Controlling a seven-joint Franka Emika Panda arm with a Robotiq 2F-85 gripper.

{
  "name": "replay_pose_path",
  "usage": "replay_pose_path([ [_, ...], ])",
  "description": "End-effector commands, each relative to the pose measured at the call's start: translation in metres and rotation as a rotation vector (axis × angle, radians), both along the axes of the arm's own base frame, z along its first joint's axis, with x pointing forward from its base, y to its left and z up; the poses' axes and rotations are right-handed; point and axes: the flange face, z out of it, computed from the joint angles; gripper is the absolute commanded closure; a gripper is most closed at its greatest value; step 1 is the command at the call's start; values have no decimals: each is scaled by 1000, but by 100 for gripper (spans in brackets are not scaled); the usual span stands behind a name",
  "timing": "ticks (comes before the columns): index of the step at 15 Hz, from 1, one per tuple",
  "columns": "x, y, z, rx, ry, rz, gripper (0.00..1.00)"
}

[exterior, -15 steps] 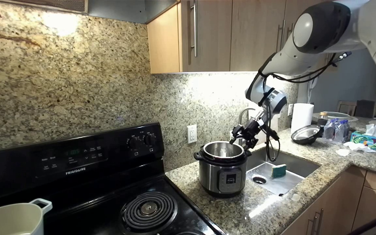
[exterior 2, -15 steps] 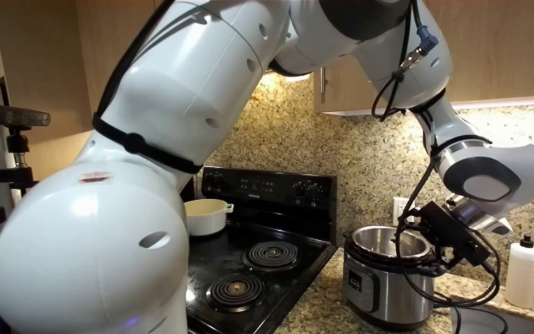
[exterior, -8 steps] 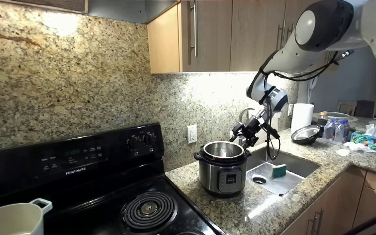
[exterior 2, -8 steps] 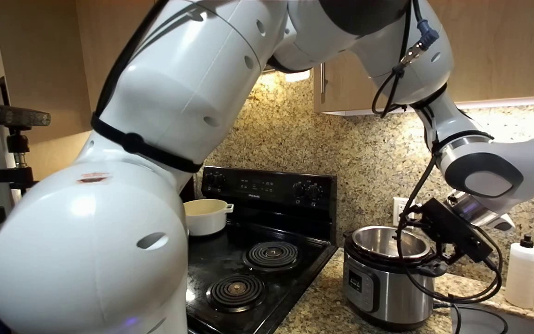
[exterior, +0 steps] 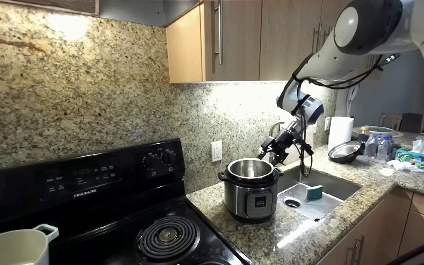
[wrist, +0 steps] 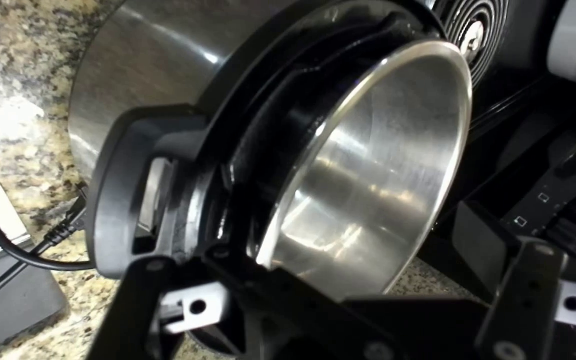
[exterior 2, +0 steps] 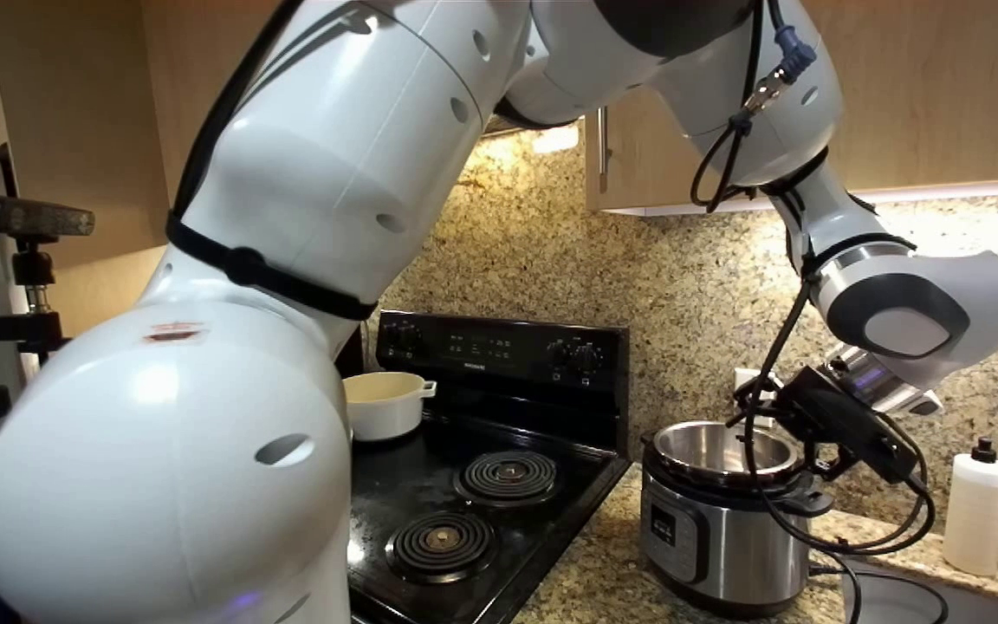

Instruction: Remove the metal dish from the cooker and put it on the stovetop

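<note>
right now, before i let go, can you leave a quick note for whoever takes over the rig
Tool: open, gripping nothing, close to the pressure cooker near one side handle; whether it touches anything I cannot tell.
Things: the stainless-steel inner pot sits inside the pressure cooker, which stands on the granite counter beside the coil-burner stovetop.
Done: the pressure cooker is open at the top; the inner pot is not out yet.
Left: grip the inner pot, probably best by its rim, lift it clear, set it on the stovetop. Mind the cream-white handled pot standing there.
</note>
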Motion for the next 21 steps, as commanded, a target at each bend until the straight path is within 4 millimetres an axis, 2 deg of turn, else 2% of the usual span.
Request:
replay_pose_path([
  [1, -4, 14, 10, 32, -20, 126, 0],
  [3, -4, 12, 8, 41, -8, 177, 0],
  [4, -4, 11, 8, 52, -15, 204, 25],
  [6, -6, 8, 6, 58, -29, 263, 32],
  [10, -8, 6, -1, 89, -38, 354, 58],
  [15, -9, 17, -1, 123, 36, 332, 91],
  [16, -11, 19, 2, 133, 50, 304, 96],
  [18, -13, 22, 6, 144, 79, 253, 92],
  [21, -13, 23, 5, 171, 143, 165, 94],
])
